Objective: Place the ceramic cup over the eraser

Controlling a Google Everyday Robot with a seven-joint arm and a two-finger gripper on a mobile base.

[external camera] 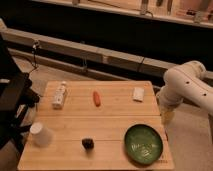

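A white ceramic cup [41, 134] stands near the front left corner of the wooden table [110, 120]. A small white eraser [138, 94] lies flat near the back right of the table. My white arm [186, 84] comes in from the right, and its gripper [166, 116] hangs down just off the table's right edge, right of and nearer than the eraser. It is far from the cup and holds nothing that I can see.
A white carton [60, 95] lies at the back left. An orange carrot [96, 98] lies at the back middle. A small dark object [88, 143] sits at the front middle. A green bowl [143, 143] sits at the front right. A black chair [12, 100] stands to the left.
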